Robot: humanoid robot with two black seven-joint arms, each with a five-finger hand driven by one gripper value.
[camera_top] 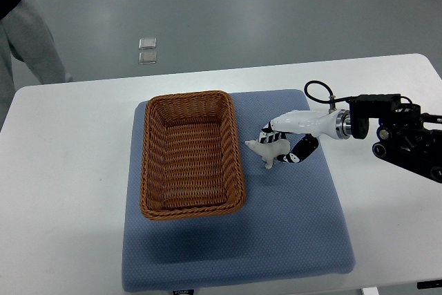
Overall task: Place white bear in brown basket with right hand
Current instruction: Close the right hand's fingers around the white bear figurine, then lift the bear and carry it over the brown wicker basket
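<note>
A person in grey trousers (27, 36) stands well off to the basket's far left. The brown basket (191, 155) sits empty on a blue mat (235, 240). Just right of the basket's rim, the white bear (266, 149) is pinched in the curled fingers of the right hand (284, 144), looking slightly raised off the mat. I'd say the hand needs to lift the bear clear above the rim before moving toward the basket's middle, then loosen only once the bear is low inside.
</note>
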